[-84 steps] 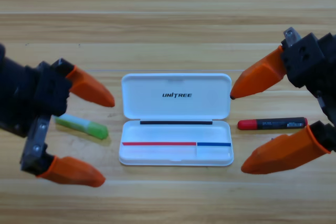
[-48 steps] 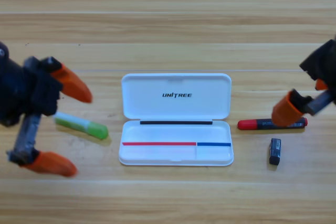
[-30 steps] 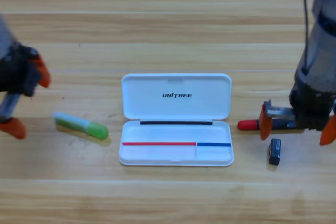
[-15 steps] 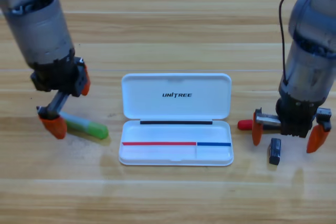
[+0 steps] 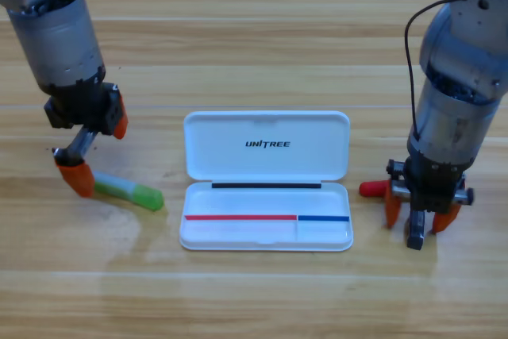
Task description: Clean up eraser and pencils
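**Right gripper down at the table, left gripper above it, one on each side of the open case**

My right gripper [image 5: 417,216] points straight down just right of the white case [image 5: 266,181], and its two orange jaws stand a little apart with the eraser [image 5: 414,234] between their tips. The eraser is a small dark block lying on the table [image 5: 254,37], mostly covered by my gripper, so I cannot say whether the jaws press on it or only straddle it. The red-ended pencil [image 5: 370,189] lies just behind the same gripper, across the line of the jaws; only its red end shows, poking out to the left towards the case, and the rest of its body is hidden under my wrist.

My left gripper [image 5: 97,151] is above the table on the far left side, well apart from the case. Its jaws are spread wide: one orange tip sits higher up near my wrist, the other is over the pale end of the green pencil [image 5: 127,190], not touching it. That pencil lies flat on the wood, slanting down to the right, its bright green end nearest the case.

The case lies open in the middle, lid folded back flat, between my two arms.
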`<act>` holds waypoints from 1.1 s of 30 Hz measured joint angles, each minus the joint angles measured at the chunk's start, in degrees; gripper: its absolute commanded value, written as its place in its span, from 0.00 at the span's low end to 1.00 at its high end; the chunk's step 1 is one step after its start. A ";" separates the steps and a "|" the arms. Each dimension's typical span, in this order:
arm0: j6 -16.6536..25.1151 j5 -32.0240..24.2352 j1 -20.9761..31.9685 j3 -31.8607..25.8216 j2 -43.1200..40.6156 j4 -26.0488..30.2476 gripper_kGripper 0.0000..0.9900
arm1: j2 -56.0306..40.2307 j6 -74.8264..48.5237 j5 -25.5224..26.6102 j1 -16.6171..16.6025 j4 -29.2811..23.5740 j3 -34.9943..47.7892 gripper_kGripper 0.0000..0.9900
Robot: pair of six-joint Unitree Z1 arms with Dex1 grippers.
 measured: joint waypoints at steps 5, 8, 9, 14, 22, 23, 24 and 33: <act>0.45 -1.24 0.38 0.15 0.29 -2.31 1.00 | -0.64 -1.21 0.85 -0.46 -0.59 1.29 0.00; 0.67 -1.57 0.38 1.04 1.00 -3.76 1.00 | -1.08 -6.25 1.84 -0.80 -0.34 1.43 0.00; 0.96 -1.67 0.38 1.55 1.31 -4.80 1.00 | -1.17 -10.75 2.16 -0.82 0.72 1.08 0.00; 2.20 -1.98 0.39 3.28 2.92 -7.02 1.00 | -3.30 -39.20 2.58 -0.27 11.25 -8.55 0.00; 2.94 -1.98 0.41 4.45 3.85 -8.06 1.00 | -4.46 -81.85 14.05 4.46 25.35 -27.30 0.00; 2.97 -1.98 0.41 4.54 3.90 -8.17 1.00 | -2.93 -83.55 14.19 5.23 27.66 -30.73 0.00; 2.99 -1.98 0.41 4.63 3.93 -8.38 1.00 | -1.22 -84.80 14.19 5.84 28.77 -32.58 0.00; 3.16 -1.98 0.62 8.63 4.02 -12.15 0.98 | 12.95 -87.54 4.92 8.66 30.09 -38.50 0.00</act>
